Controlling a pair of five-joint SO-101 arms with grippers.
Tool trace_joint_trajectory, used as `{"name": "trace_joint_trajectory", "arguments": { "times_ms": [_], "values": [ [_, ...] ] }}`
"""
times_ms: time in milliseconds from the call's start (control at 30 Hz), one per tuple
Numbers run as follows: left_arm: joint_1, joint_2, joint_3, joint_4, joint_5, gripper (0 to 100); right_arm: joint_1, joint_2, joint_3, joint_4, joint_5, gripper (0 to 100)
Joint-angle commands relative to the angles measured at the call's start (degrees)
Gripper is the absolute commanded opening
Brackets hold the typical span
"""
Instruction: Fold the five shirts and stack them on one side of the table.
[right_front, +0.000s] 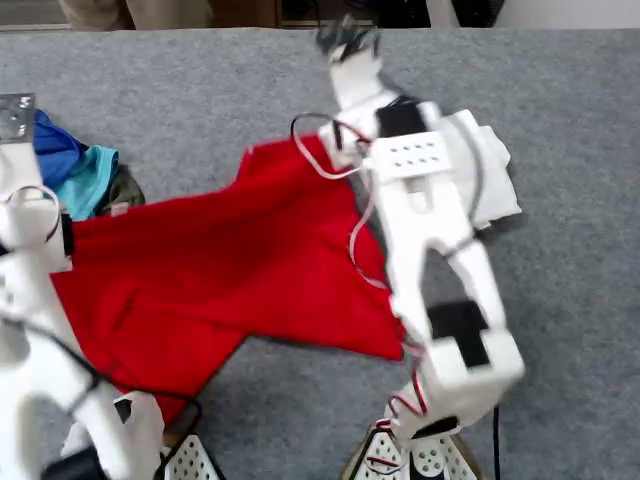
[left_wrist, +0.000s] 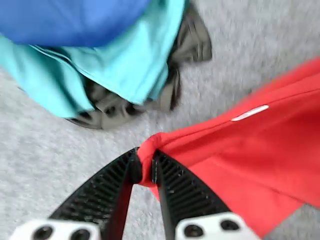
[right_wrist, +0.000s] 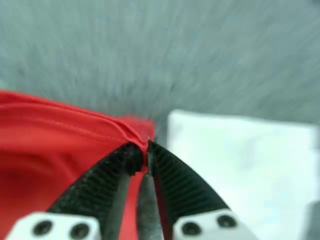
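Red shirt (right_front: 230, 270) lies spread across the grey table (right_front: 570, 90), stretched between my two arms. The high view gives me that layout; the wrist views give the grips. My left gripper (left_wrist: 145, 169) is clamped on a bunched corner of red cloth, near the heap of blue, teal and olive shirts (left_wrist: 125, 65). My right gripper (right_wrist: 148, 150) pinches the red hem just beside what looks like a folded white shirt (right_wrist: 240, 165).

left arm (right_front: 35, 330) near-left, left gripper (left_wrist: 145, 170) clamped on red shirt (right_front: 220, 270) | right arm (right_front: 440, 230) stretched far, right gripper (right_wrist: 148, 155) clamped on same shirt
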Motion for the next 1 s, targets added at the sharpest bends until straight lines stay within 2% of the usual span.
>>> {"name": "trace_joint_trajectory", "arguments": {
  "times_ms": [0, 167, 300, 533, 800, 967],
  "values": [
    [-0.18, -9.63, -0.53, -0.35, -0.18, 2, -1.10, -12.88, -10.33, 5.89, 0.62, 0.1],
    [-0.18, -18.95, -4.22, -0.09, 5.71, 2, -0.75, -22.99, -23.34, 7.91, 0.53, 0.1],
    [-0.18, -21.58, -10.46, 0.18, 9.14, 2, -0.92, -28.88, -34.33, 8.00, 0.44, 0.1],
    [-4.13, -21.85, -26.64, 3.43, 10.29, 2, -0.66, -33.27, -51.03, 8.00, 0.53, 0.1],
    [-4.66, -22.11, -40.26, 3.87, 10.37, 2, -0.57, -34.33, -59.56, 7.38, 0.53, 0.1],
    [-3.69, -22.11, -43.96, 10.90, 10.29, 2, -0.48, -35.74, -59.30, 4.57, 0.44, 0.1]
  ]
}}
